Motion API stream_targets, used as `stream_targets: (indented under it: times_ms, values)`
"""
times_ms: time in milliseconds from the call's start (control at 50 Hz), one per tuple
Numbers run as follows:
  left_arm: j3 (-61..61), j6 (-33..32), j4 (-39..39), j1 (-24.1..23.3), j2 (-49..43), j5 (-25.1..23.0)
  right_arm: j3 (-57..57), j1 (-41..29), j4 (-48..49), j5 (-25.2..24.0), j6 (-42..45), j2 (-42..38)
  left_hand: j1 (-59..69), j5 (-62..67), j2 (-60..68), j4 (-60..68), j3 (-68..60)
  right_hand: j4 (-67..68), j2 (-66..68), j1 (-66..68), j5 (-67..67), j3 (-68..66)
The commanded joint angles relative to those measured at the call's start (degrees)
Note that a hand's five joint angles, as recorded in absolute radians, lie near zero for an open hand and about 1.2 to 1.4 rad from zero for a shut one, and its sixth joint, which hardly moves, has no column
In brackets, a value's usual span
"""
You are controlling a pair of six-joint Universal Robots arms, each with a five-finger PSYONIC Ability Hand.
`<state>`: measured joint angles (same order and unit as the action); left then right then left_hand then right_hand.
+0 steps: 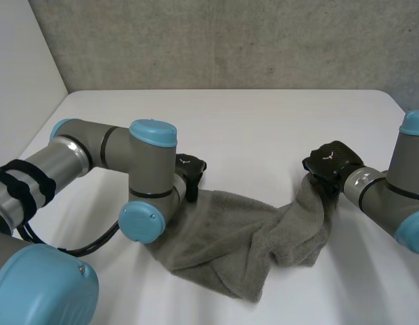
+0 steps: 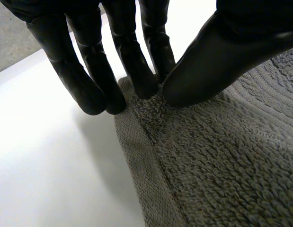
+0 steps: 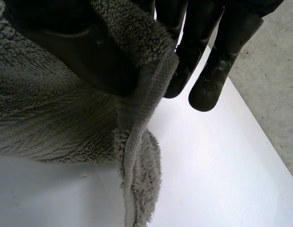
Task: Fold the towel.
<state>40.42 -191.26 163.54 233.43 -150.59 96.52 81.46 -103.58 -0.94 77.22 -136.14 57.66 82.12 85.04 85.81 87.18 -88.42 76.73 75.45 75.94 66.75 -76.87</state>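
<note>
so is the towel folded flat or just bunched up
Bunched up, not folded. The towel sags in loose wrinkles; the left hand pinches one corner and the right hand pinches the opposite end.

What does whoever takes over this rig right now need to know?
Left hand: shut on the towel, thumb and fingers pinching one corner low at the table.
Right hand: shut on the towel's opposite end, its edge pinched between thumb and fingers and lifted off the table.
Towel: grey, rumpled, sagging between the two hands, its near part lying on the table.
Done: both grasps are made.
Left: no neat fold yet; probably pull it flat, then fold.
</note>
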Motion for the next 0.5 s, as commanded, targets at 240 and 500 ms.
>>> stream_targets:
  times_ms: [240,500]
  values:
    - [-31.65,-4.91,0.82,4.92,1.44,0.69,-24.83,-2.67,17.15,2.48,-2.80,-2.38,-2.12,-15.04,-5.81,-7.18,8.42,3.27,4.55,4.06,3.25,-3.13]
    - [-40.86,12.84,-1.47,8.18,10.93,4.65,-20.90,-6.46,30.83,4.69,-10.81,11.69,-2.12,-15.04,-5.81,-7.18,8.42,3.27,4.55,4.06,3.25,-3.13]
